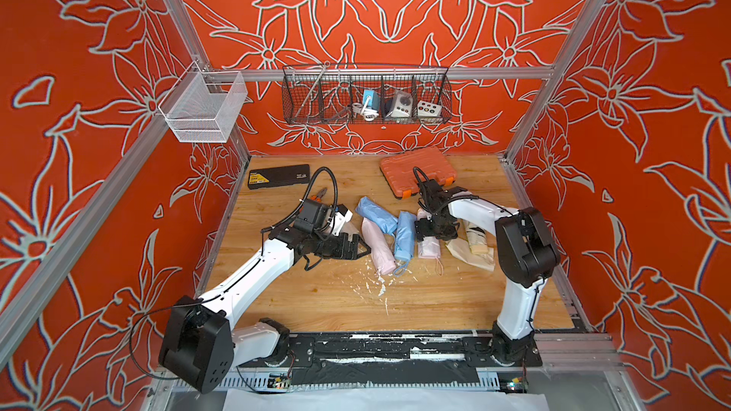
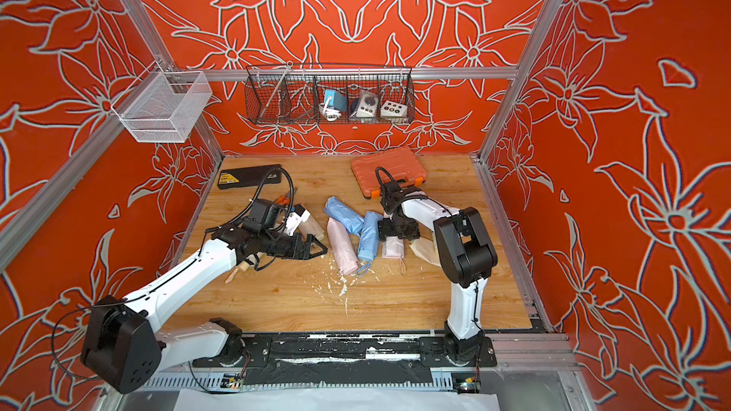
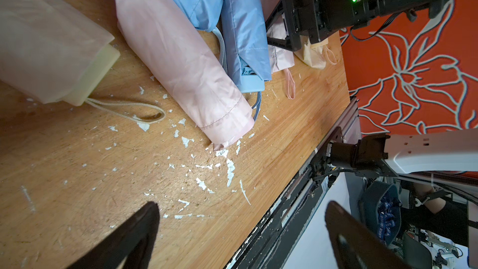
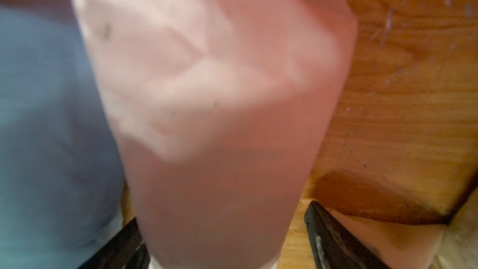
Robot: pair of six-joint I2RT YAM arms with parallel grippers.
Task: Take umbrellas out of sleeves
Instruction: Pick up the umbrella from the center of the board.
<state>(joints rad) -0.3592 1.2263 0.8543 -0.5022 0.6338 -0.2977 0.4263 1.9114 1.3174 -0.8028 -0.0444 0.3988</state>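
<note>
Left of the orange tool case [image 1: 417,170], the left jaws gape wide and empty just beside a long pink sleeved umbrella [image 1: 375,247] on the wooden bench [image 1: 316,302]. In front of the case lies a blue sleeved umbrella [image 1: 404,236]. Beside it, the right jaws stand apart astride a shorter pink sleeve [image 4: 219,125]. The sleeves look like thin, slick, limp nylon over light, stiff rolls. I'd pinch the closed end and hold the handle block.

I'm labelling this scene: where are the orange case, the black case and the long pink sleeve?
orange case [image 1: 399,170]: in a top view, middle of its ribbed lid.
black case [image 1: 279,176]: in a top view, centre of its lid.
long pink sleeve [image 3: 181,68]: left wrist view, middle of its fabric.
</note>
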